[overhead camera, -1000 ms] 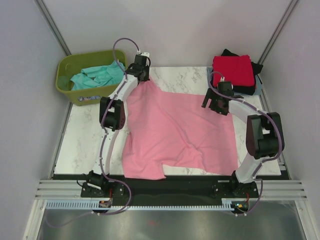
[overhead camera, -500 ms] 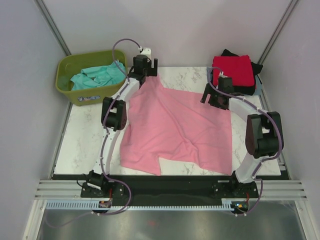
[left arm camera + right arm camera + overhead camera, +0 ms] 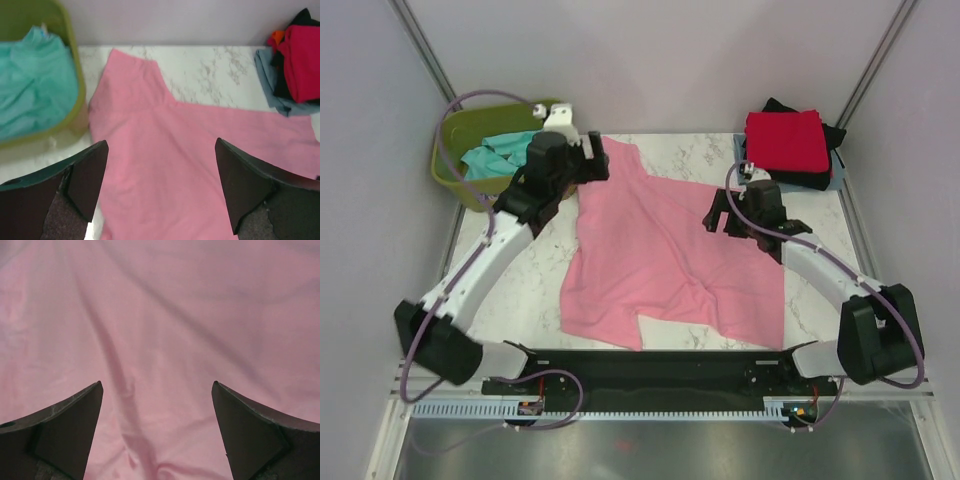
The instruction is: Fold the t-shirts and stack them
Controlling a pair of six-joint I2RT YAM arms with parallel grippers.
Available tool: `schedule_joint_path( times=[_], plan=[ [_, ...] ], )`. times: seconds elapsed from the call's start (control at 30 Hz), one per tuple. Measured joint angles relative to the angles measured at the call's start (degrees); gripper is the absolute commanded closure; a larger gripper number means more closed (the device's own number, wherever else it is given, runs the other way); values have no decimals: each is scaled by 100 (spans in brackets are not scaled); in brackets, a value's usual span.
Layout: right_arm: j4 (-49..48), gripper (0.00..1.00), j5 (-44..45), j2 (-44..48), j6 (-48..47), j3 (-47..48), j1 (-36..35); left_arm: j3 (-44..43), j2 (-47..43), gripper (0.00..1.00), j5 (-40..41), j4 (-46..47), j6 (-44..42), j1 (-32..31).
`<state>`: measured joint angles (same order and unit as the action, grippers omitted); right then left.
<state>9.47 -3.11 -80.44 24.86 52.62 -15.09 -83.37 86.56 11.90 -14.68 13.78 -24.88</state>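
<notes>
A large pink t-shirt (image 3: 660,250) lies spread and creased on the marble table (image 3: 510,290), one sleeve pointing to the far edge. My left gripper (image 3: 595,160) hovers open at the shirt's far left sleeve, with pink cloth (image 3: 165,125) below its fingers (image 3: 85,180) and nothing between them. Over the shirt's right side my right gripper (image 3: 713,215) also stands open; its wrist view is filled with pink fabric (image 3: 165,305). A teal t-shirt (image 3: 495,155) lies bunched in the tub. Folded red (image 3: 785,140), black and grey-blue t-shirts are stacked at the back right.
The olive-green tub (image 3: 455,185) stands on the table's back left corner, close to my left arm. The folded stack (image 3: 305,60) sits at the table's far right corner. Grey walls enclose the table on three sides. Bare marble shows left of the pink shirt.
My left gripper let go of the pink shirt's far sleeve and opened, and that arm swung out to the left. The shirt settled flatter. My right gripper moved slightly left over the shirt.
</notes>
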Motion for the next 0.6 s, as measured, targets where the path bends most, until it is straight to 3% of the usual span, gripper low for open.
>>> schedule_joint_path(
  times=[0.13, 0.23, 0.37, 0.47, 0.6],
  plan=[
    [107, 2, -70, 404, 61, -516, -632, 1552, -1565, 9, 98, -772, 667, -83],
    [450, 2, 245, 837, 278, -918, -903, 2522, -1932, 10, 48, -1283, 1163, -306],
    [1213, 2, 1209, 2094, 973, -1709, -859, 3794, -2223, 13, -210, -2083, 1867, -485],
    [1596, 2, 1561, 2894, 1425, -2157, -813, 4354, -2592, 14, -428, -2385, 2312, -487],
    [1764, 2, 1541, 2938, 1738, -2249, -807, 4649, -2955, 15, -533, -2693, 2804, -656]
  ],
)
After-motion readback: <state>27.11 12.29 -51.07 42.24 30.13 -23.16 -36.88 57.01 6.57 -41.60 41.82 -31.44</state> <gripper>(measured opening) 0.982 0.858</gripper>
